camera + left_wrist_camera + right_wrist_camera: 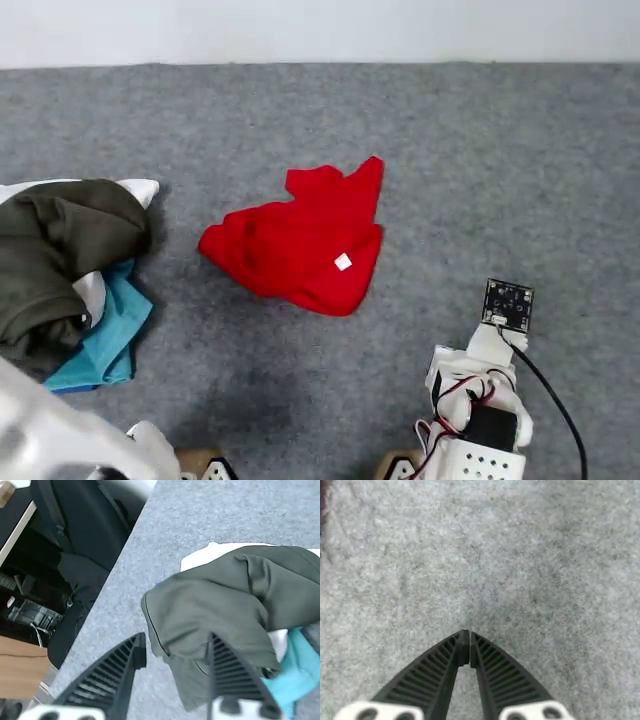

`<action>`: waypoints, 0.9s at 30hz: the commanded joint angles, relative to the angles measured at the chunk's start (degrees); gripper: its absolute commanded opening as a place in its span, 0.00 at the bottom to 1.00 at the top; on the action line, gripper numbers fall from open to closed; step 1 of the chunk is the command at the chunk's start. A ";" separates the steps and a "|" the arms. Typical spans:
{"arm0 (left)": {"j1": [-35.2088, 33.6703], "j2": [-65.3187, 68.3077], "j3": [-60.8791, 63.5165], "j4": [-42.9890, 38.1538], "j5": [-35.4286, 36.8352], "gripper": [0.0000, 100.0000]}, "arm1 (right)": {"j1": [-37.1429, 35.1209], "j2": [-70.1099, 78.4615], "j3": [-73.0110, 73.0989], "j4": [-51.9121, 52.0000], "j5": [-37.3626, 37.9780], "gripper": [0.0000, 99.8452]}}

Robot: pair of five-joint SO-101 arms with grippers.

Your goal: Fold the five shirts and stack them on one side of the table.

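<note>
Closest in, my right jaws are pressed together, tips touching and gripping nothing, above plain grey bench (520, 555). My right arm (478, 405) sits on my side of the red shirt (300, 250) and to its right, well apart from it.

My left jaws stand about half open and hold nothing. One fingertip (139, 647) is over the bench, the other over the edge of a dark olive shirt (215, 605). My left arm (60, 440) is also on my side of the red shirt, far to its left.

Farther out, the red shirt lies crumpled and unfolded near the middle of the bench, with a small white tag (343, 262) showing on it. Well to its left is a loose heap. The olive shirt is on top, a teal shirt (110, 340) pokes out on the side nearer me, and a white shirt (135, 188) shows at the farther side. The heap and the red shirt do not touch.

Beyond the red shirt, the bench runs to a pale wall (320, 30).
</note>
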 commanded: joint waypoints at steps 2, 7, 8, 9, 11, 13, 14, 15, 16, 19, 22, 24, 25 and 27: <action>0.53 -9.14 9.54 1.05 3.08 0.17 | 0.22 -0.04 0.97 0.13 0.44 0.01; 2.11 -16.62 21.41 1.14 4.22 0.12 | 0.13 -0.04 0.97 0.13 0.26 0.01; 3.78 -18.37 24.13 1.14 4.22 0.10 | 0.22 -0.04 0.97 0.13 0.53 0.01; 5.54 -20.22 26.77 1.14 4.22 0.09 | 0.40 -0.04 0.97 0.13 0.53 0.01; 9.67 -24.09 32.13 1.14 4.22 0.04 | 0.66 -0.04 0.97 0.13 0.62 0.01; 14.24 -27.60 37.58 1.05 4.22 0.01 | 0.66 -0.04 0.97 0.13 0.62 0.01; 16.09 -29.19 40.48 1.05 4.22 0.01 | 0.66 -0.04 0.97 0.13 0.62 0.01; 17.58 -30.59 43.21 1.05 4.31 0.01 | 0.66 -0.04 0.97 -0.31 1.14 0.01; 18.73 -31.65 45.76 1.05 5.19 0.01 | 0.57 -0.13 0.97 -1.98 2.46 0.01; 20.84 -34.11 50.59 0.35 8.53 0.01 | 1.54 -0.13 0.97 -11.30 6.95 0.01; 21.10 -34.64 50.77 -0.09 9.05 0.01 | 1.10 -0.04 -0.18 -15.52 7.12 0.01; 21.01 -34.64 51.12 -0.44 9.05 0.01 | -0.92 0.48 -3.87 -14.37 7.12 0.01; 21.01 -34.64 51.21 -0.53 9.05 0.01 | -2.51 0.57 -6.15 -12.62 7.12 0.01; 21.10 -34.64 51.21 -0.62 9.32 0.01 | -6.02 0.66 -11.34 -8.66 6.59 0.01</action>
